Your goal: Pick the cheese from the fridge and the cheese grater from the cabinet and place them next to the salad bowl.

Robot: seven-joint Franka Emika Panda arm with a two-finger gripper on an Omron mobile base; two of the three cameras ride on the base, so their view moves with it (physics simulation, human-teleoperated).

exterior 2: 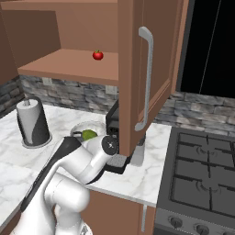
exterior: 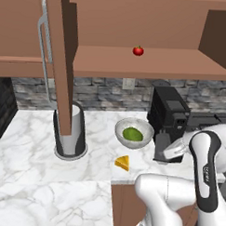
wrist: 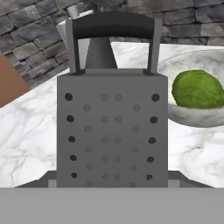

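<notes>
I see no words anywhere. The cheese grater (wrist: 112, 127) is held between the gripper's fingers; the gripper is closed on it.

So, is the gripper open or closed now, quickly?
Gripper: closed; the cheese grater is held between its fingers.

The cheese grater (wrist: 112, 127) is held in my gripper. The salad bowl (wrist: 197, 111) sits close beside it. I think the black coffee machine (exterior: 169, 118) crowds my other side. The open cabinet door (exterior: 61, 61) hangs over the marble counter (exterior: 29, 144).
</notes>
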